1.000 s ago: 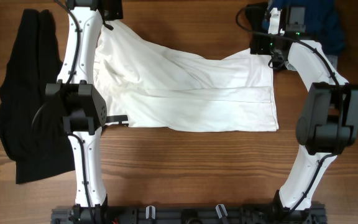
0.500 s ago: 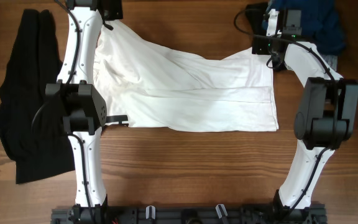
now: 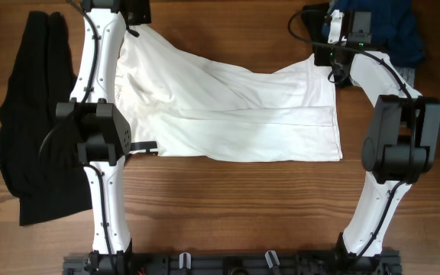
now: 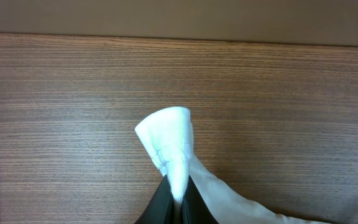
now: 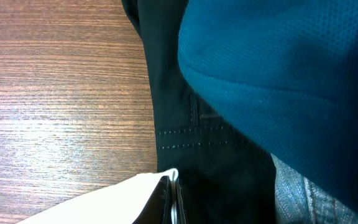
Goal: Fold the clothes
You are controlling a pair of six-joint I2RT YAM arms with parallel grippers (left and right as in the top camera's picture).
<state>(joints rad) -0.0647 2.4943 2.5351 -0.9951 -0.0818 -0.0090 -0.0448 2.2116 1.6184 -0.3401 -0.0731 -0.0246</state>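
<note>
**White shirt pinched at both far corners**

White T-shirt (image 3: pixel 235 114) lies spread across the middle of the wooden desk (image 3: pixel 243 206), partly folded, with a straight crease running along its near half and loose wrinkles toward the far left. The left arm (image 3: pixel 98 137) reaches over the shirt's left edge. Its left jaws are closed on the far left corner, and the wrist view shows a small cone of white cloth (image 4: pixel 169 134) standing up from the pinch. The right arm (image 3: pixel 396 145) bends in from the right, and its right jaws are closed on the far right corner (image 5: pixel 104 202). A black garment (image 3: pixel 33 130) lies crumpled on the desk left of the left arm. A blue garment (image 5: pixel 278 68) rests on dark cloth (image 5: pixel 185 124) just beyond the right jaws.
</note>
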